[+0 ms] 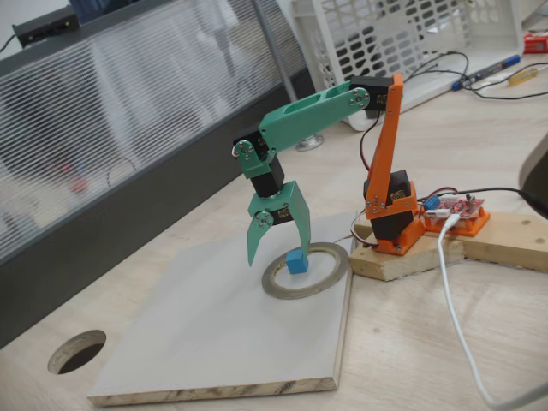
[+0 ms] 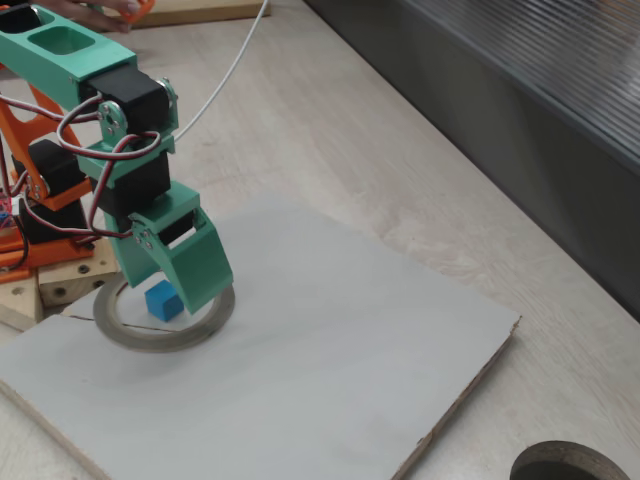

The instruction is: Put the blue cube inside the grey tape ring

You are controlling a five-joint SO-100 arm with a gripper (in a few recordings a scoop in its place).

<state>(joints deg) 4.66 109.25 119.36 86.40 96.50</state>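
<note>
A dark round hole in the table lies nearest the camera in both fixed views, at the corner beyond the pale board where the work happens. On that board rests the grey tape ring, flat, close to the arm's wooden base block. The blue cube sits on the board inside the ring, near its middle, touching neither the rim nor the green hand. The hand hangs right over the ring with its fingers spread wide and nothing between them; the cube stands free below the gap. By this showing the placing itself looks done: cube inside ring, released. What seems left is only for the hand to lift clear without knocking the cube or dragging the ring.
</note>
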